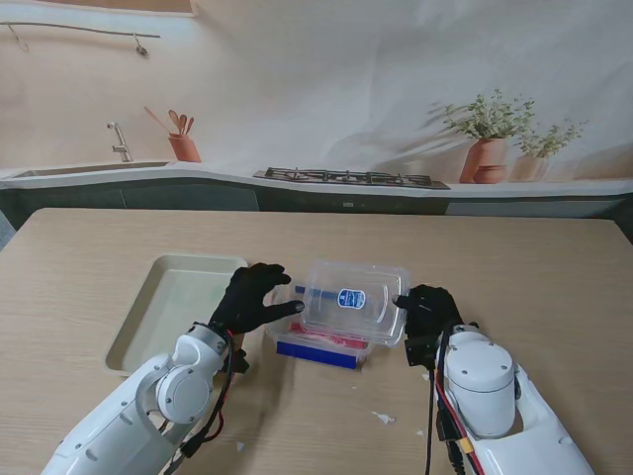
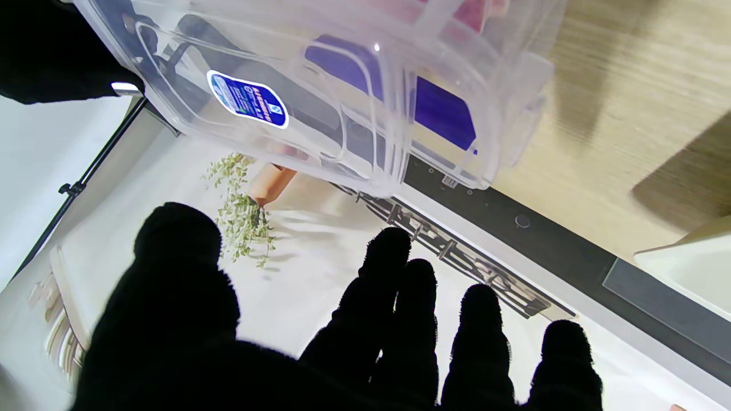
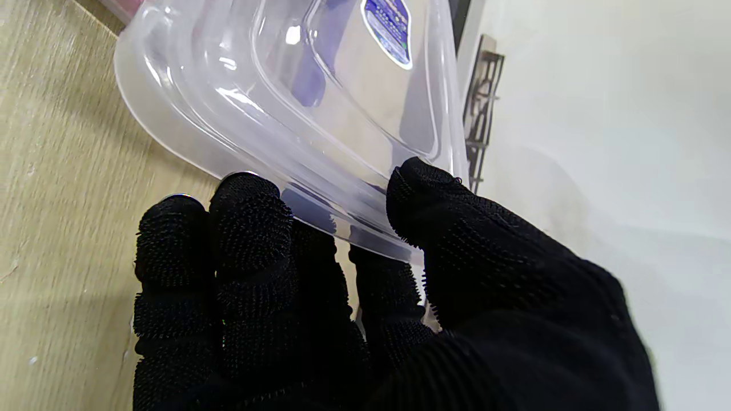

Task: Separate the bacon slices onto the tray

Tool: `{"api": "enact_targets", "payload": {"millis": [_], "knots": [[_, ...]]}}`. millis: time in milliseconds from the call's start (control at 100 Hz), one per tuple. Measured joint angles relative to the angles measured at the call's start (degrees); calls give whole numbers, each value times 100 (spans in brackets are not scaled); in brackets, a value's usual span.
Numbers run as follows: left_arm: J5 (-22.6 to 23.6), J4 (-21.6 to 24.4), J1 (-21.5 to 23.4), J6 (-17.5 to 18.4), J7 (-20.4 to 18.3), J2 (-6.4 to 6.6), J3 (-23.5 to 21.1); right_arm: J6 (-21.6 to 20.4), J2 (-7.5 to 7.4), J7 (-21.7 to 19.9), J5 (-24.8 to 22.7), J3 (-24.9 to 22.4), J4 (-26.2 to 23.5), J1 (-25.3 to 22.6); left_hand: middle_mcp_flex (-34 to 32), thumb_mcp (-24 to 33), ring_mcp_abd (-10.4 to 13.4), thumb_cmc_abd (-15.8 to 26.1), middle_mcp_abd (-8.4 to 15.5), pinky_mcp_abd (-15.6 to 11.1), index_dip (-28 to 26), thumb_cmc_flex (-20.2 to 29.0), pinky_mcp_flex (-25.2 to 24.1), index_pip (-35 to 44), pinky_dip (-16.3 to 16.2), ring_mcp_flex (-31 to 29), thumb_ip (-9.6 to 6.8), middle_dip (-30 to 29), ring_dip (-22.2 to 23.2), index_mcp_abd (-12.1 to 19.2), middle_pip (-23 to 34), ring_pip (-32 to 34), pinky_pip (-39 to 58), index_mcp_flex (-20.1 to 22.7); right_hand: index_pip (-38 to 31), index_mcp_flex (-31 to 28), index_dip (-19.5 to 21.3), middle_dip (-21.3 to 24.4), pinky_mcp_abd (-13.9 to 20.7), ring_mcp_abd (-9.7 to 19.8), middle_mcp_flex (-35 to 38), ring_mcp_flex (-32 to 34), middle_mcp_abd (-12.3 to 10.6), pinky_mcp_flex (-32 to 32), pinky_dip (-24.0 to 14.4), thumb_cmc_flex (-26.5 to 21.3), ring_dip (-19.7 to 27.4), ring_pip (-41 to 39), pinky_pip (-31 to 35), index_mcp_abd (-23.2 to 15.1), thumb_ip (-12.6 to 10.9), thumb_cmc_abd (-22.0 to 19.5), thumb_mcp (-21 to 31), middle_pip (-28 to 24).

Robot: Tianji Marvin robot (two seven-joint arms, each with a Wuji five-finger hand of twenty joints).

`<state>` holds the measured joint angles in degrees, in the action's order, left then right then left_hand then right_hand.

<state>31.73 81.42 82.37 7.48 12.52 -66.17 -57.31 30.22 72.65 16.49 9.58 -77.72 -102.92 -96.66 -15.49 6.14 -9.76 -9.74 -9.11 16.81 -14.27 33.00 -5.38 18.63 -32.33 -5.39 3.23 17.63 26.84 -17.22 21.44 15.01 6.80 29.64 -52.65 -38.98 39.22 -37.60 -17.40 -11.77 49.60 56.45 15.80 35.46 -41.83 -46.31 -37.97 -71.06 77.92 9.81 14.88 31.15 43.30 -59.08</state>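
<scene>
Right hand [image 3: 400, 297] pinches the clear lid's [image 1: 351, 300] rim, lifted over the container [image 1: 321, 348]; left hand [image 1: 250, 299] fingers spread, holding nothing

Both hands wear black knit gloves, the left hand [image 1: 253, 300] and the right hand [image 1: 427, 313]. The lid [image 1: 351, 300] is clear plastic with a blue-and-white oval label [image 1: 353, 297]. The box [image 1: 321, 350] beneath shows a dark blue band and pink-red contents. The tray [image 1: 148, 307] is pale cream; the tabletop [image 1: 534, 277] is light wood grain.
</scene>
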Motion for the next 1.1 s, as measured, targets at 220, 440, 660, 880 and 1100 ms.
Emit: {"api": "enact_targets", "payload": {"millis": [220,440,660,880,1100], "knots": [[-6,-9,39,-13,87,-15,-103,13,11,60,-29,-66,0,-44,62,-71,0,0,0,1,21,0,-1,-76,-42,0,0,0,0,3,-44,-87,3,-125,63,0,3,-1,0,9,0,0,0,9,-4,2,0,1,0,9,1,0,0,-1],[18,-31,44,31,157,-17,-140,-11,25,101,3,-130,-21,-90,62,-72,0,65,0,2,21,3,-1,-76,-42,0,-7,0,1,4,-44,-91,3,-125,68,0,4,-3,0,12,0,0,0,29,-21,5,-13,1,0,22,2,0,0,-3],[1,-29,59,29,146,-17,-142,-227,31,147,208,-373,-133,-273,62,-72,0,65,0,3,54,4,-1,-76,-42,0,-7,0,1,4,-44,-91,3,-123,66,-3,5,-33,0,12,0,0,0,33,-78,5,-40,-22,0,22,2,0,23,-5],[-6,-22,60,20,97,-14,-122,-413,28,165,251,-618,-241,-425,62,-72,0,115,0,4,70,6,-1,-76,-42,0,-7,0,2,4,-44,-91,3,-123,65,-6,8,-35,0,12,0,0,0,35,-100,5,-45,-44,0,22,2,0,66,-22],[-18,-19,61,19,94,-14,-99,-836,5,153,278,-935,-353,-613,62,-126,0,121,0,4,71,7,-1,-76,-42,0,-7,0,2,4,-44,-91,3,-122,60,-8,9,-46,0,12,1,0,0,42,-134,-1,-47,-75,0,20,2,-7,134,-34]]}}
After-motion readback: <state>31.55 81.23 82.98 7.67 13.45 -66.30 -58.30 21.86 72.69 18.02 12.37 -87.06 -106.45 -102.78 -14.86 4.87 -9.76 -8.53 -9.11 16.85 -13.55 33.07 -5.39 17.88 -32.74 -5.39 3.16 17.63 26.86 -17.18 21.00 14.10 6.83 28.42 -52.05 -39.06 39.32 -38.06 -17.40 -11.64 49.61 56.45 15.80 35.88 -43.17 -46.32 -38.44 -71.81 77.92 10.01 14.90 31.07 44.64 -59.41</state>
